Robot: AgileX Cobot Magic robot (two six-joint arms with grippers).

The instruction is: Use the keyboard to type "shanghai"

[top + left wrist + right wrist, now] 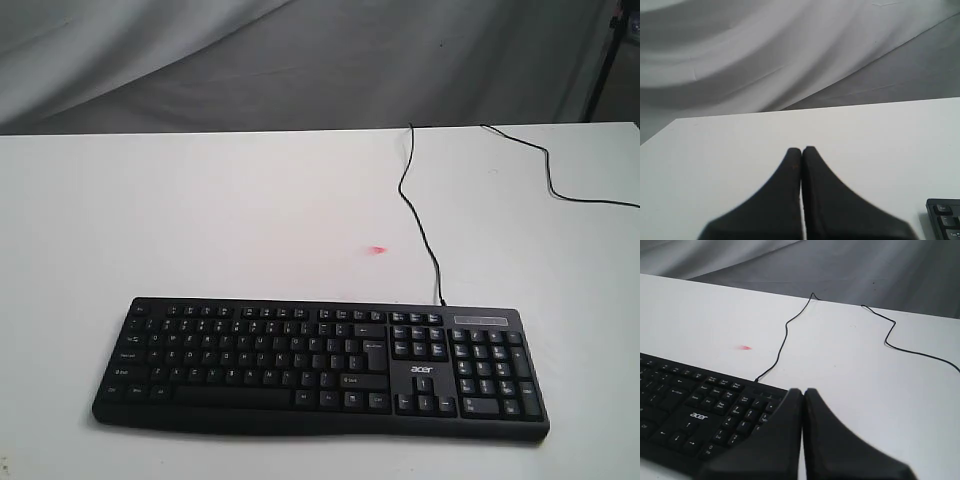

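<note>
The keyboard [320,365] lay flat on the white table [200,220], a wide, low slab of matte black plastic with small white legends and a white "acer" logo left of its number pad. It probably was stiff and fairly light, so a hard sideways push could have skated it on the smooth tabletop. The job called for no grasp at all, only short, straight presses on single springy keycaps in the letter block. Those caps sat close together, so a blunt tip risked catching 2 at once.

The left gripper [801,150] hung over bare table off the keyboard's escape-key corner, its 2 smooth black fingers pressed together into 1 point. The right gripper [803,391], fingers likewise together, was at the keyboard's number-pad end. A thin, limp black cable [415,215] snaked away from the keyboard's back edge, past a small red mark [378,249].
</note>
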